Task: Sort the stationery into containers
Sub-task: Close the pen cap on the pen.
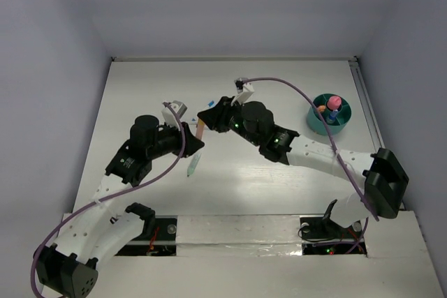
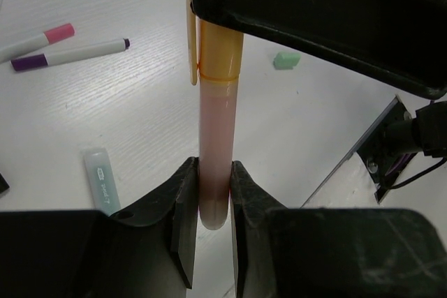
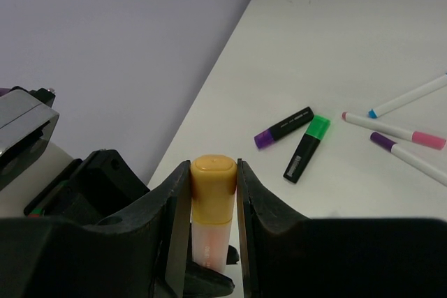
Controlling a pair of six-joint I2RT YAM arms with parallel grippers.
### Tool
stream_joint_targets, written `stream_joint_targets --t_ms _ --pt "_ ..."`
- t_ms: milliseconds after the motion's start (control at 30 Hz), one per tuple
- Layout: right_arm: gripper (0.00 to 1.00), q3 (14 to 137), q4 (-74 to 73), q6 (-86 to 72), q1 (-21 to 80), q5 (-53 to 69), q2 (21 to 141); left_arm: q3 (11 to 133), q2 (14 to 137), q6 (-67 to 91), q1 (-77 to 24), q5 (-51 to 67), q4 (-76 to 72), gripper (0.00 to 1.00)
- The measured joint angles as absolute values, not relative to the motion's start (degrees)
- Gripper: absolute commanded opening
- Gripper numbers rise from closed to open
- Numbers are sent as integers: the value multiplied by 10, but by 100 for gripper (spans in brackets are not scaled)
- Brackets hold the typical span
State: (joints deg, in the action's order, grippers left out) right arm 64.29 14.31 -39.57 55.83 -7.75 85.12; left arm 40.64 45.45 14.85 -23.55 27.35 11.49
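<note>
The left gripper (image 2: 213, 197) pinches the pink barrel of the orange-capped highlighter (image 2: 215, 123). The right gripper (image 3: 213, 186) pinches its cap. Both are well left of the teal holder (image 1: 316, 125).

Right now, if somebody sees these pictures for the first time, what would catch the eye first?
The orange-capped pen stands out: both arms hold it at once over the middle of the table, the left gripper shut on its pinkish bottom end and the right gripper shut on its capped end. Next comes the teal bowl at the far right, with a pink-topped piece inside.
</note>
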Motion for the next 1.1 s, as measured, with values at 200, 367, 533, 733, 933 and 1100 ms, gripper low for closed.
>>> stream_joint_targets --t_ms 200,367,533,733,933,1100 --pt "0 596 184 -415 576 -96 852 406 455 143 -236 278 166 0" --pt "0 585 215 -420 606 -125 872 404 455 142 -235 281 206 0" --pt "0 588 227 -425 620 -127 903 398 455 143 -235 260 244 0" --pt "0 585 232 -433 626 -132 902 398 439 143 -235 249 256 0" --pt "0 547 255 -460 628 -145 884 398 440 140 -235 263 264 0" --pt "0 551 231 -457 626 -169 866 398 460 140 -234 296 232 12"
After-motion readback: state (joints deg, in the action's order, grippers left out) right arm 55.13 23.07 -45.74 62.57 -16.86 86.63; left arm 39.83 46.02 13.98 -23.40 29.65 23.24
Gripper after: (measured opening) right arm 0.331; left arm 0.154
